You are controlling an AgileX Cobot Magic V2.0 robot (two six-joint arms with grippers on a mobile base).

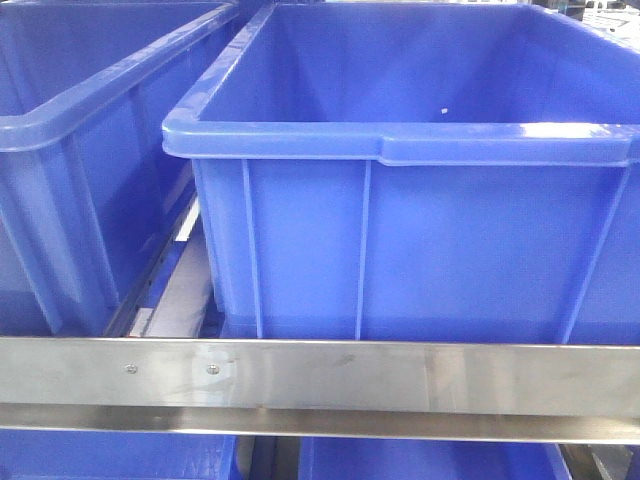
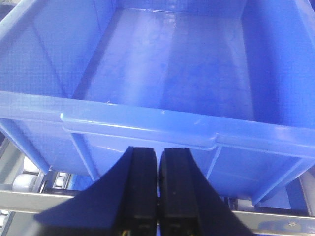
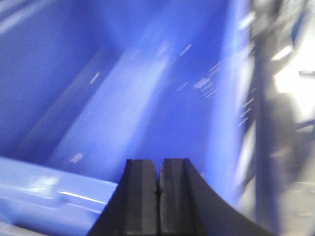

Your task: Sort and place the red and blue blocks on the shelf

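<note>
The red and blue blocks are out of view in every frame. The shelf shows as a brushed steel front rail (image 1: 320, 375) with two small screws, and again as a rail (image 2: 275, 223) under the bin in the left wrist view. My left gripper (image 2: 158, 155) is shut with nothing between its black fingers, just in front of a large blue bin's rim (image 2: 147, 125). My right gripper (image 3: 158, 164) is shut too and empty, hanging over the inside of a blue bin (image 3: 123, 88); that view is blurred.
Two large blue bins (image 1: 420, 150) (image 1: 70, 120) stand side by side on the shelf, with a roller track (image 1: 170, 270) in the gap between them. More blue bins sit on the tier below (image 1: 420, 460). White rollers (image 2: 22, 184) show at the lower left.
</note>
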